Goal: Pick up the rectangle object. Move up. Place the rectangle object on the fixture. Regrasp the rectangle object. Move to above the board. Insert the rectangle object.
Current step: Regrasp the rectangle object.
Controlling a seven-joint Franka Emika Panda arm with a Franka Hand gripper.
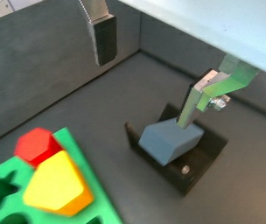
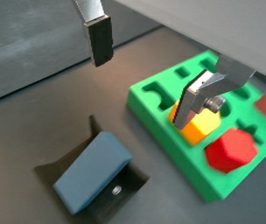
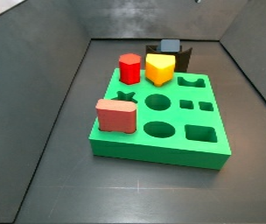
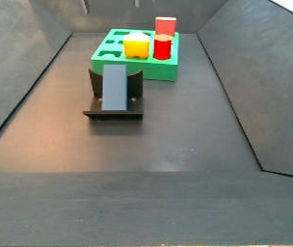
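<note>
Clearly the rectangle object (image 4: pixel 115 87) is already parked on the fixture (image 4: pixel 113 112): in a side view the steel-blue block leans on the dark bracket, just in front of the green board (image 4: pixel 175 68), and in both wrist views it rests tilted on the black base plate. The gripper (image 1: pixel 159 61) hangs above it, released, its two silver fingers (image 1: pixel 104 39) spread well apart with nothing between the pads; in the side views only the gripper's fingertips are visible, at the top edge. So, as I judge it, the placing step is finished and the regrasp is the step in hand. The next move calls for lowering the spread fingers around the block, lining the pads with its long flat faces, and closing only once they straddle it squarely, since a skewed grip on a leaning piece could tip it off the bracket or leave it crooked for insertion. On the board stand a red peg (image 3: pixel 129 67), a yellow peg (image 3: pixel 160 68) and a salmon-pink block (image 3: pixel 116 115); several cut-outs lie bare, including the rectangular hole (image 3: pixel 202 133) near one corner, apparently where the block must go. No brand, label or writing can be read in any view.
</note>
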